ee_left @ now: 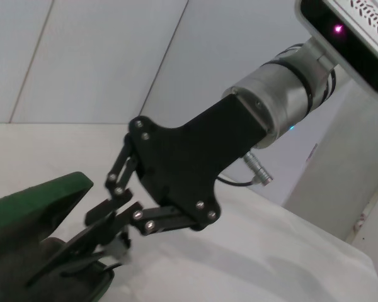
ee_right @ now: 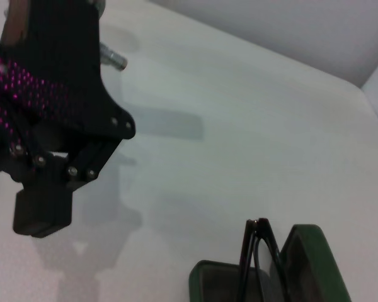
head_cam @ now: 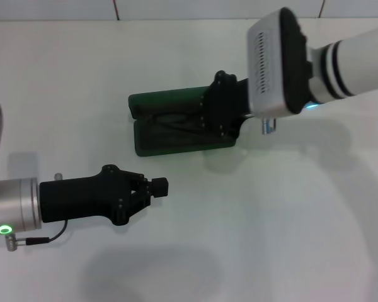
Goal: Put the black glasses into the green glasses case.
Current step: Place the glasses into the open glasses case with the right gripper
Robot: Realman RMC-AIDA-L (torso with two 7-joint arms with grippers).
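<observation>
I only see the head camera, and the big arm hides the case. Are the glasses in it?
Observer: Partly. The right wrist view shows the glasses standing on edge in the open case, with the temple ends poking up, not lying flat.
Operator: The left gripper just sits shut in front of the case. Is the right one way up high?
Observer: No. The left wrist view shows the right gripper down low, right at the case's rim.
</observation>
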